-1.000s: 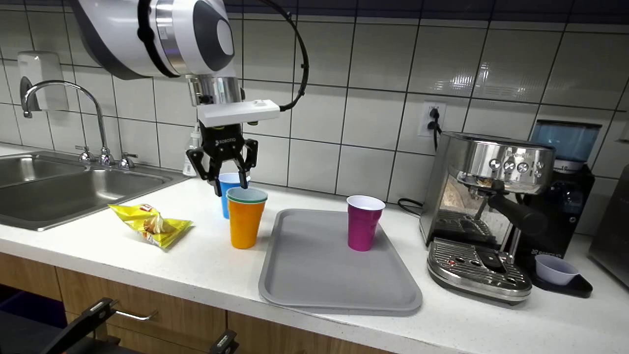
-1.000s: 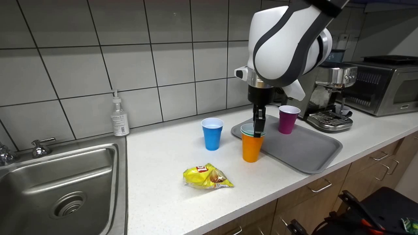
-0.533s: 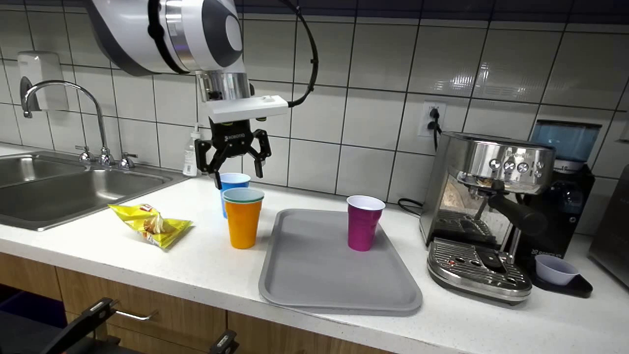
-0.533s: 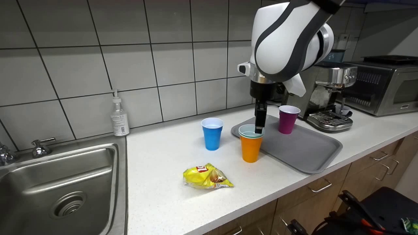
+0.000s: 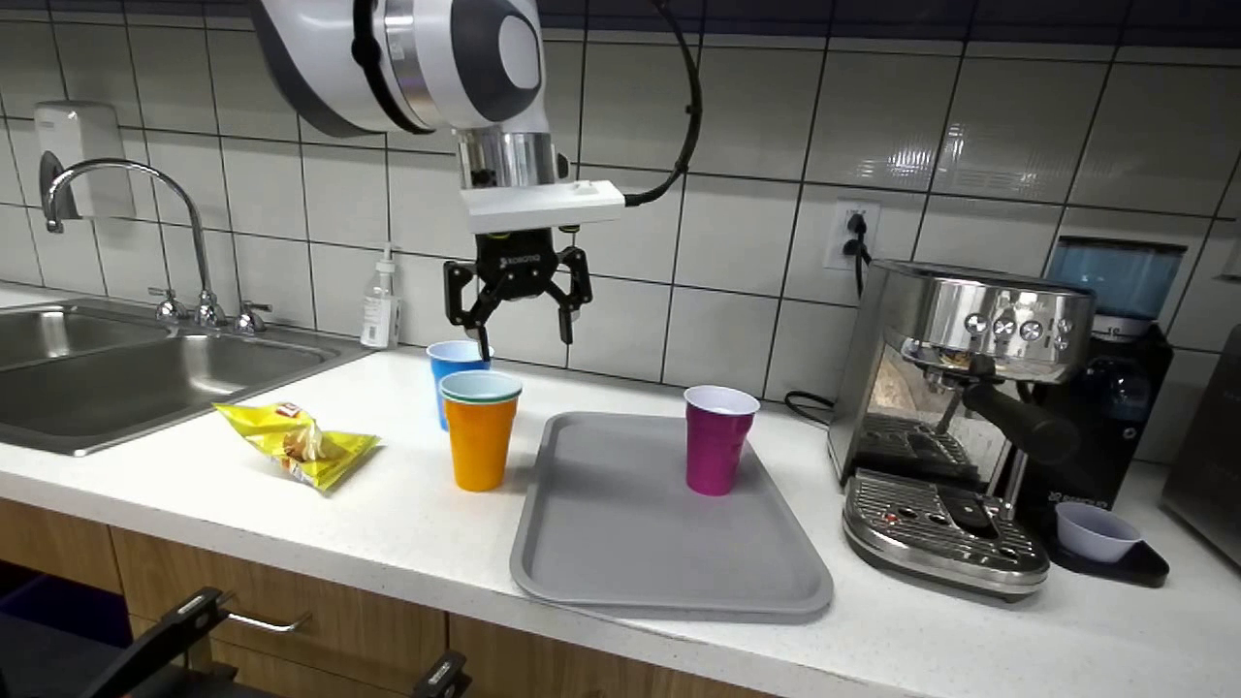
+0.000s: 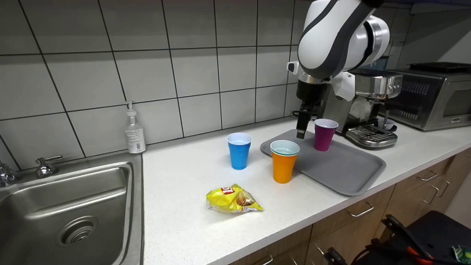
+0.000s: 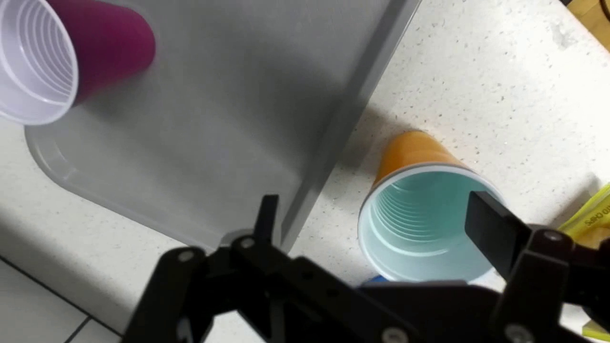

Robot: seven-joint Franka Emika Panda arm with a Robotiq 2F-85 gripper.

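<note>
Above the edge of the tray, hovering with fingers apart, seemingly between grips and needing to clear the orange cup beside the tray before lowering.

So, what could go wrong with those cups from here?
If it dips, the open gripper might knock over the nearby orange cup. A green cup seems nested inside that one, so a grab could lift both or just one. Swinging across the tray, it might tip the purple cup standing there.

The tabletop bore a grey tray; near it an orange cup and espresso machine, farther off a blue cup and yellow bag.
</note>
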